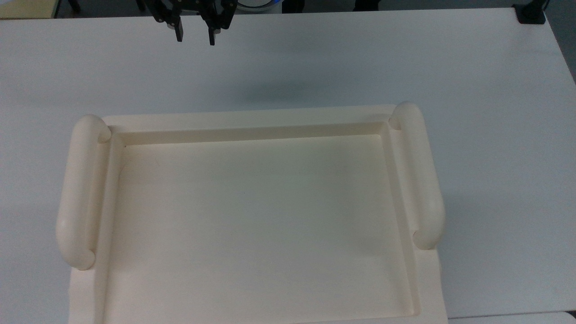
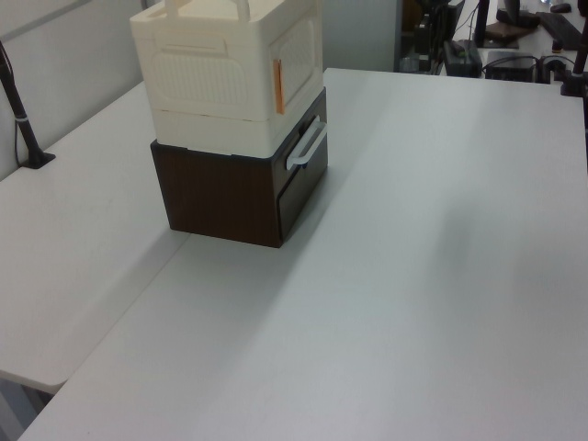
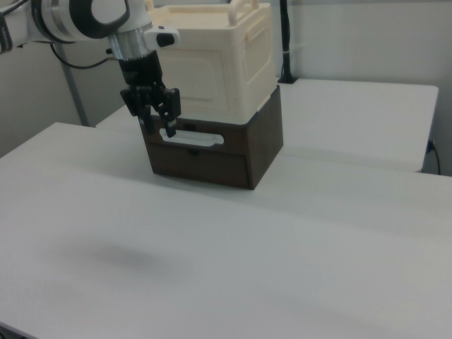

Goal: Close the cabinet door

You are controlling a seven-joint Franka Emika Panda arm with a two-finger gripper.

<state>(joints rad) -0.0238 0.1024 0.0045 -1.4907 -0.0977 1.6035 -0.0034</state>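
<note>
The cabinet (image 2: pixel 234 78) is a cream box in the upper left of the left view, standing on a dark brown base (image 2: pixel 230 197) that rests on the white table (image 2: pixel 413 276). In the right view the same stack sits at upper centre, cream cabinet (image 3: pixel 219 67) above brown base (image 3: pixel 226 152). The door (image 2: pixel 299 55) is the cream panel on the cabinet's face toward the left view's right; it lies flat with that face, shut, with a thin orange strip (image 2: pixel 278 86) along its near edge. Below it a pale handle (image 2: pixel 308 147) crosses the front of the base; in the right view this handle (image 3: pixel 191 138) shows as a light bar on the brown front. In the top view the cabinet's recessed top (image 1: pixel 256 216) covers the centre and lower part of the frame, with a thick rounded grip (image 1: pixel 78 193) along its left side and another (image 1: pixel 420 175) along its right. The gripper (image 1: pixel 195 39) is at the upper edge of the top view, left of centre, above bare table and well apart from the cabinet's edge. Its two black fingers (image 1: pixel 179 32) point down with a clear gap between them, holding nothing. In the right view the gripper (image 3: pixel 159 125) hangs in the upper left of the frame, in front of the cabinet and base, fingers spread and empty.
</note>
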